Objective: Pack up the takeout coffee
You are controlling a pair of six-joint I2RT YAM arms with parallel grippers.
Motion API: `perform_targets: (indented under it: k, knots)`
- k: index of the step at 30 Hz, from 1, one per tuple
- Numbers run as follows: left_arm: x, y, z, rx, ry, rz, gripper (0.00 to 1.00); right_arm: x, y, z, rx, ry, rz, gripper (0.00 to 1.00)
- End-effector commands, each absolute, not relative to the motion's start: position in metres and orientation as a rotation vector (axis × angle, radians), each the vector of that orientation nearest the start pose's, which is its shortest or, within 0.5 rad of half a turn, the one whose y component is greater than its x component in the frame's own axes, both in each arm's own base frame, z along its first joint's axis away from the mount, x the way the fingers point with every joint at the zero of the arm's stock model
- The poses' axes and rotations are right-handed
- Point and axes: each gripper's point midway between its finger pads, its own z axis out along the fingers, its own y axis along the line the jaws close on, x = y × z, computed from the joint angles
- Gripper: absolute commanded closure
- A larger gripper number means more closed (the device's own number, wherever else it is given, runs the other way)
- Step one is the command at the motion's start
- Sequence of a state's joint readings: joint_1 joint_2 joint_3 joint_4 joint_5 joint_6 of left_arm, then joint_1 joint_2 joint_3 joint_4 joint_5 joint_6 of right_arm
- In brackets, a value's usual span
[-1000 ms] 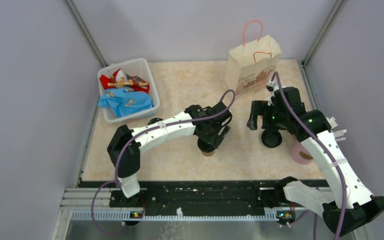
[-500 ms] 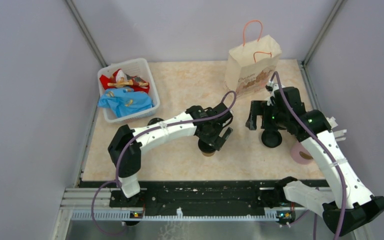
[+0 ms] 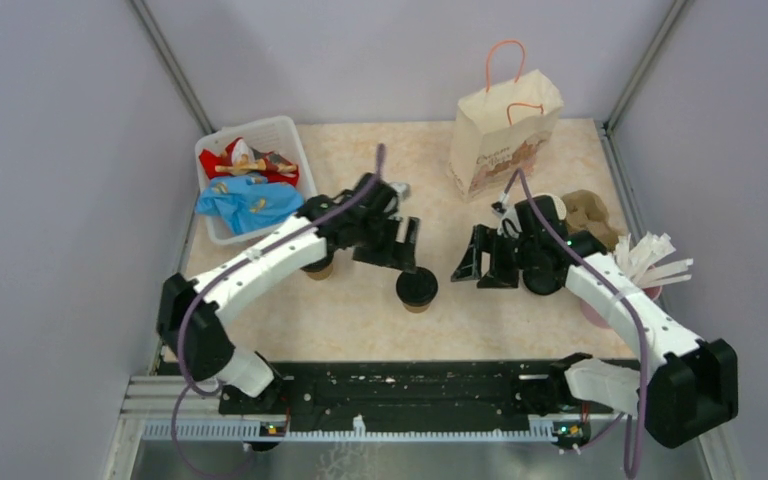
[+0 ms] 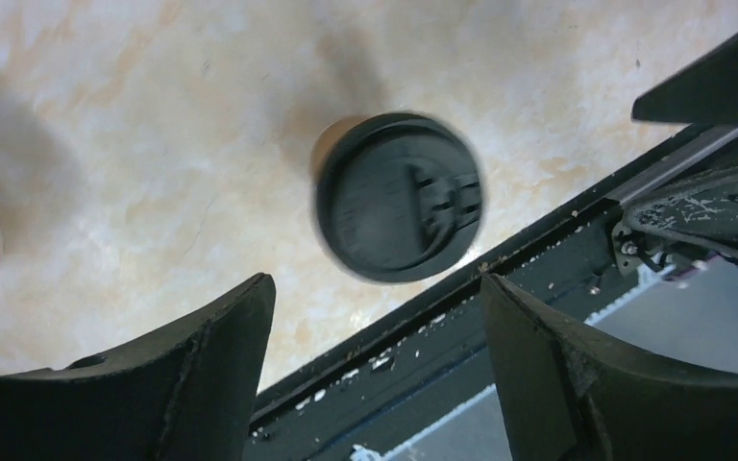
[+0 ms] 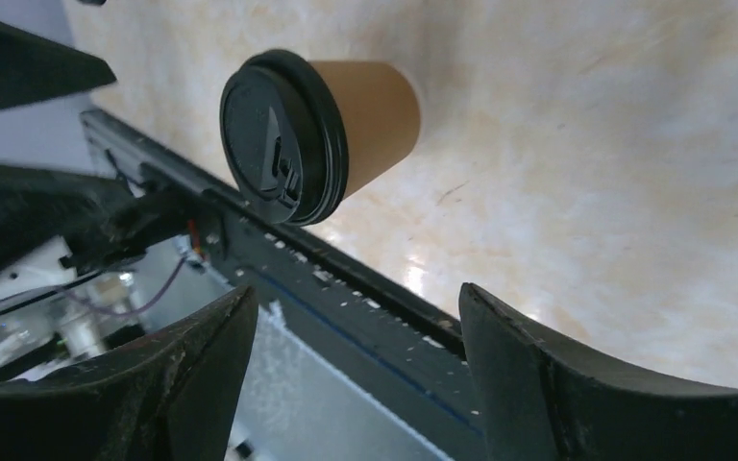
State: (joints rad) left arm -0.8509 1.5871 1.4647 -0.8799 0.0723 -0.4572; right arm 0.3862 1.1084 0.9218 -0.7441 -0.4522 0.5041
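Observation:
One brown paper cup with its black lid on (image 3: pixel 416 289) stands upright near the table's front middle. It also shows in the left wrist view (image 4: pixel 399 197) and the right wrist view (image 5: pixel 317 125). My left gripper (image 3: pixel 397 256) is open and empty, just behind and left of this cup (image 4: pixel 375 283). My right gripper (image 3: pixel 478 268) is open and empty to the cup's right (image 5: pixel 357 290). A second brown cup (image 3: pixel 318 268) peeks out from under my left arm. Its black lid is partly hidden. A black round shape (image 3: pixel 542 280) shows partly under my right wrist.
A paper bag with orange handles (image 3: pixel 505 130) stands at the back right. A brown pulp tray (image 3: pixel 587 212) lies behind my right arm. A pink cup of white sticks (image 3: pixel 650 262) stands at the right edge. A white basket of wrappers (image 3: pixel 255 180) sits back left. The black rail (image 3: pixel 400 385) runs along the front.
My left gripper has lifted off the lidded cup and swung back and left, uncovering the second cup. My right arm has moved left toward the lidded cup, uncovering the pulp tray.

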Motion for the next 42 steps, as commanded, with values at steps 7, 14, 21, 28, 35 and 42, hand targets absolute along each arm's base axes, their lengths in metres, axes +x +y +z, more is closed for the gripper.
perform_targets:
  k: [7, 14, 21, 28, 35, 42]
  knots:
    - [0.218, -0.289, 0.177, 0.193, 2.605, -1.217, 0.26, 0.197, 0.245, 0.146, -0.026, 2.538, 1.437, 0.44]
    - [0.226, -0.29, 0.157, 0.154, 2.666, -1.203, 0.39, 0.202, 0.247, 0.124, -0.003, 2.557, 1.441, 0.58]
    - [0.228, -0.288, 0.142, 0.154, 2.723, -1.153, 0.48, 0.207, 0.249, 0.114, 0.009, 2.571, 1.44, 0.67]
    - [0.229, -0.286, 0.129, 0.154, 2.751, -1.117, 0.52, 0.208, 0.251, 0.106, 0.013, 2.578, 1.447, 0.69]
    - [0.224, -0.279, 0.114, 0.151, 2.796, -1.066, 0.59, 0.206, 0.249, 0.094, 0.041, 2.598, 1.44, 0.72]
    - [0.211, -0.266, 0.084, 0.141, 2.872, -0.99, 0.61, 0.203, 0.243, 0.073, 0.105, 2.639, 1.375, 0.72]
